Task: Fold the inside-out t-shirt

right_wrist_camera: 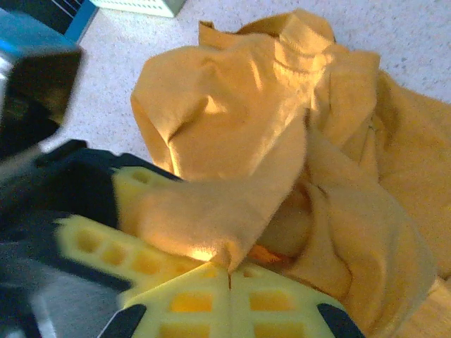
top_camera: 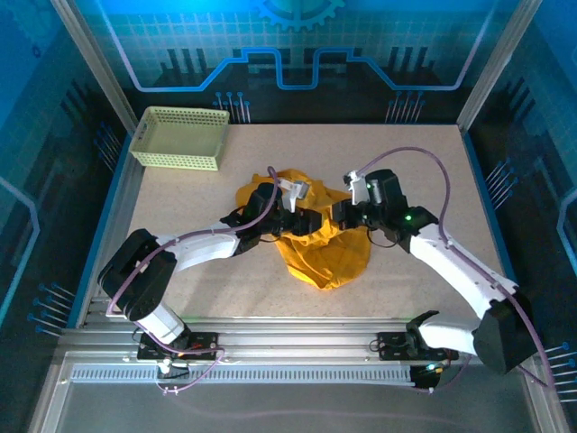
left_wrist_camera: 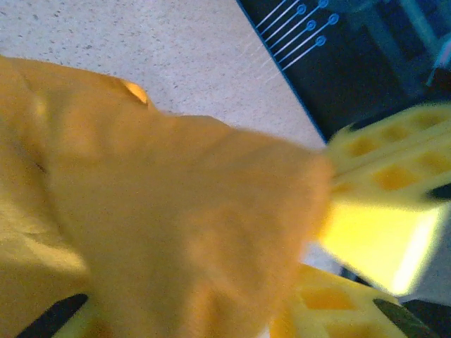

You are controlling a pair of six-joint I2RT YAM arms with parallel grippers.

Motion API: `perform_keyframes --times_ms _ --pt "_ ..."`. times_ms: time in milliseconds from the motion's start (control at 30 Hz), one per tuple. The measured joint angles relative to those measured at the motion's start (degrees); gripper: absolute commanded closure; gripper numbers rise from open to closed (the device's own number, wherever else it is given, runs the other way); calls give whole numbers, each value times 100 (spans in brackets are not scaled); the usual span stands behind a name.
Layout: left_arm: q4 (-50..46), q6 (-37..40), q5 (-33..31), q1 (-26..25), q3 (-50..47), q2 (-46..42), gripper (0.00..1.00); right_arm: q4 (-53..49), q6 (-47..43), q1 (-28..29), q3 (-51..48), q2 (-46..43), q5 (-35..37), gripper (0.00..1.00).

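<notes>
well, the inside-out t-shirt (top_camera: 326, 257) lies bunched on the counter (top_camera: 189, 203) between both arms, the right hand (right_wrist_camera: 229, 271) clamped together on a fold, the left hand (top_camera: 311, 219) apart with cloth across it.

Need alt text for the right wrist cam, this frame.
The right gripper, fingers shut, pinches a fold of a crumpled orange t-shirt bunched on a speckled table. The left gripper is in the cloth at the left, and the corner of a basket sits at the top edge.

Mustard-yellow t-shirt (top_camera: 329, 257) crumpled in heap, centre of table (top_camera: 433, 180).
</notes>
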Motion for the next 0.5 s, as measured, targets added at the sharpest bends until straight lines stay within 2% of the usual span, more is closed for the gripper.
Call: perform_keyframes --times_ms 167,333,500 --pt "-645 332 -625 0 138 -35 44 -1097 90 -2 802 -494 367 100" --pt "-1071 581 -1069 0 258 -96 41 -2127 240 -4 1296 -680 782 100" --pt "-1311 811 -1325 0 315 -129 23 -2806 407 -129 1281 -660 1349 100"
